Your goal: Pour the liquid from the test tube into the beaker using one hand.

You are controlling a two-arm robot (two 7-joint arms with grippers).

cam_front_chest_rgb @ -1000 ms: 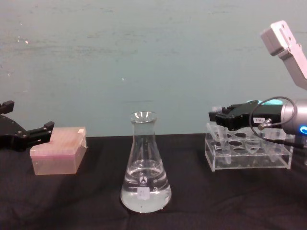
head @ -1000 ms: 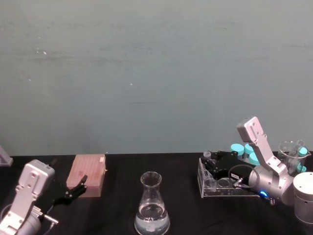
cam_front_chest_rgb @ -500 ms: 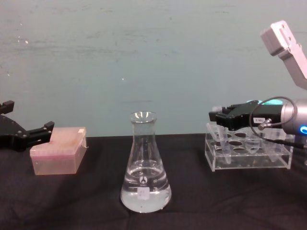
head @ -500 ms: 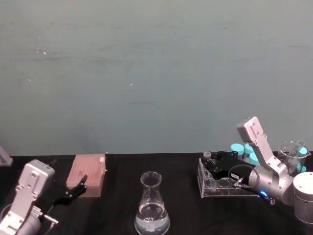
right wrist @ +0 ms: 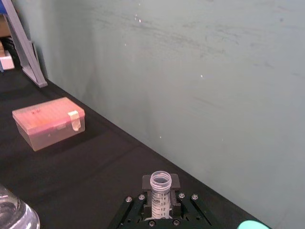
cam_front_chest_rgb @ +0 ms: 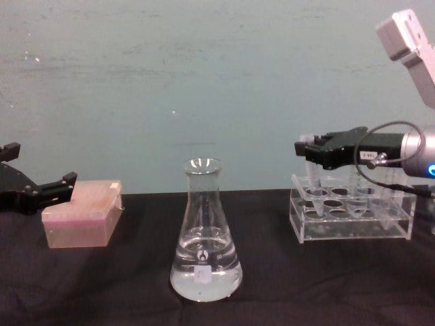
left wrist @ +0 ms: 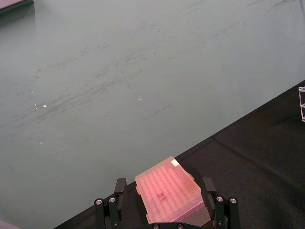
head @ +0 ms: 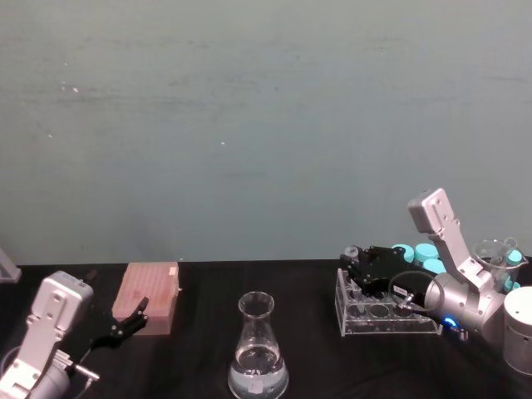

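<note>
My right tool (cam_front_chest_rgb: 307,149) is pinching the test tube (right wrist: 160,183) between its two black fingers, gripping it near the open top. The tube is hanging upright beneath the tool. The tool is hovering over the near-left corner of the clear tube rack (cam_front_chest_rgb: 350,229). The tube's lower end is still down inside the rack, below its top, and I cannot tell whether any liquid is sitting in it. Teal-capped tubes (head: 416,252) are standing just behind the tool.

Well away from the tool on its left, the beaker (cam_front_chest_rgb: 206,238) is standing upright on the black worktop (cam_front_chest_rgb: 122,285). Clear liquid (cam_front_chest_rgb: 206,280) is filling its wide base.

Farther off on that same side, my left tool (cam_front_chest_rgb: 42,193) is hanging low over the worktop with its fingers spread and nothing between them. A pink lidded box (cam_front_chest_rgb: 83,214) is sitting just ahead of its tips.
</note>
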